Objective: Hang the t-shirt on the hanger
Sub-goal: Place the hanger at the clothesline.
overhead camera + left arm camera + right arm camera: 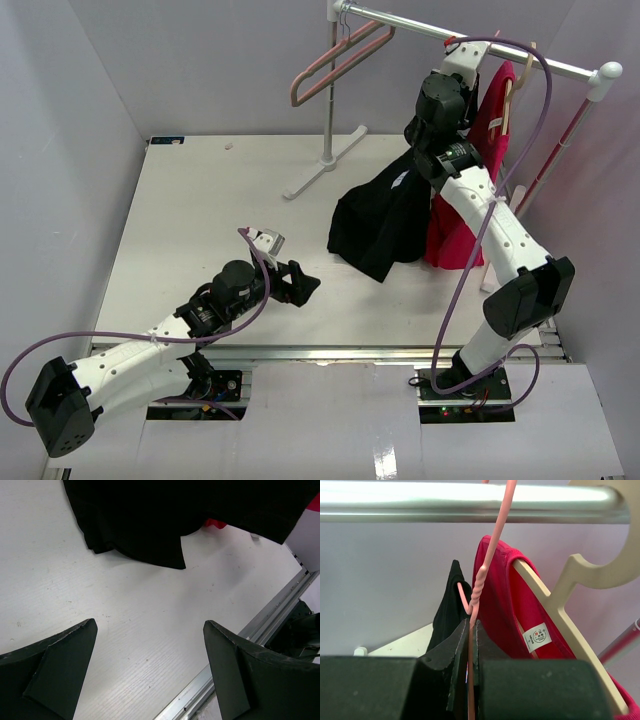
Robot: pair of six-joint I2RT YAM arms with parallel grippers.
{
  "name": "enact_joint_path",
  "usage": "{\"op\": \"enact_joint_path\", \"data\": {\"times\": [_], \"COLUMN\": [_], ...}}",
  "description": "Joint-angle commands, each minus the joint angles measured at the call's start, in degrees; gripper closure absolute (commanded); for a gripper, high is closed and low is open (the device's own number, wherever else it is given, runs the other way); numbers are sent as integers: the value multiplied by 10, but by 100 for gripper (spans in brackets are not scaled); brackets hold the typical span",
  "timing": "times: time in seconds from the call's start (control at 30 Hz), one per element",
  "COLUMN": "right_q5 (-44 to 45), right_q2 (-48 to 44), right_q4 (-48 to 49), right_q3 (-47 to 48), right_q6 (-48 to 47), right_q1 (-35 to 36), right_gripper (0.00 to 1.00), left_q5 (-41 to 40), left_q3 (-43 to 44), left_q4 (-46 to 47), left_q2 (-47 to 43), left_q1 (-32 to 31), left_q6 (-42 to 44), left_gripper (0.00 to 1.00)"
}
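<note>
The black t-shirt [385,215] hangs under the rail, its small white mark facing left, and its lower edge reaches down to the table. My right gripper [470,630] is raised just under the rail [445,502] and is shut on the twisted neck of the thin salmon-pink wire hanger [481,575], whose hook rises to the rail. The t-shirt's collar [449,605] sits on the hanger's arm just behind my fingers. In the top view the right gripper [455,62] hides the hanger. My left gripper [300,285] is open and empty, low over the table, with the t-shirt's hem [175,515] ahead of it [150,622].
A red shirt [505,605] on a pale wooden hanger [570,590] hangs right beside the wire hanger. Two thicker dusty-pink hangers [335,60] hang at the rail's left end. The rack's post and foot [328,150] stand on the table. The table's metal front edge [250,645] is near the left gripper.
</note>
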Motion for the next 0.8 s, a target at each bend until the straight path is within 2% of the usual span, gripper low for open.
{"op": "enact_joint_path", "data": {"times": [0.0,0.13,0.23,0.33,0.5,0.63,0.67,0.73,0.77], "right_q5": [-12,-43,-53,-57,-125,-170,-182,-199,-244], "right_q2": [-3,-23,-23,-31,-67,-69,-73,-79,-93], "right_q4": [7,-14,-55,-78,-147,-256,-278,-297,-312], "right_q3": [10,-4,31,47,62,132,138,138,130], "right_q6": [47,75,76,78,100,127,129,139,145], "right_q1": [-9,-9,-10,-9,-4,10,14,15,18], "right_gripper": [92,89,61,45,30,6,2,4,9], "left_q5": [15,7,6,7,-11,-14,-12,-5,-4], "left_q3": [-4,-7,-5,-4,-10,-12,-12,-11,-10], "left_q4": [13,15,14,13,11,12,12,13,14], "left_q2": [-8,-9,-2,-4,-22,-28,-27,-25,-24], "left_q1": [-3,-3,-3,-3,-4,-4,-4,-4,-4], "left_q6": [2,4,6,6,7,7,7,7,7], "left_gripper": [2,2,2,2,2,2,2,2,2]}}
